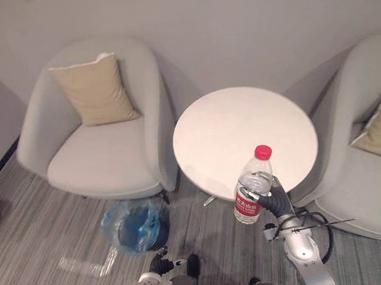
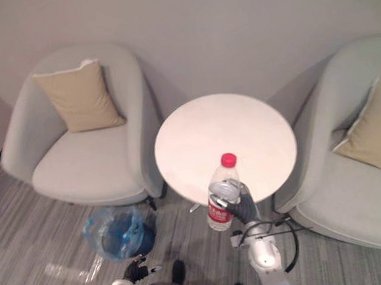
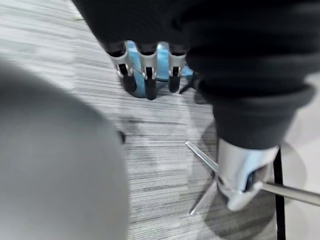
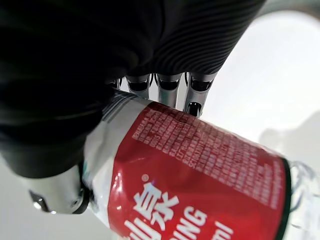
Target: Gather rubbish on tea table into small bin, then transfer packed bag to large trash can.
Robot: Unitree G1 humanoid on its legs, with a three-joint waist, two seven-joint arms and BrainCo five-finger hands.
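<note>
Sitting on the floor beside the left chair (image 1: 99, 156), the bin (image 1: 136, 227) shows its blue bag. The left hand (image 1: 160, 262) hangs low just near it, fingers (image 3: 146, 75) relaxed and holding nothing. Across at the round surface (image 1: 229, 126), the red-capped bottle (image 1: 253, 185) is nearly upright at the near edge, with the right hand (image 1: 272, 201) clamped round its labelled lower half.

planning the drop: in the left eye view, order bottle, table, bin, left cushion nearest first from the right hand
1. bottle, in the right hand
2. table, just behind
3. bin, down to the left
4. cushion, on the far left chair
</note>
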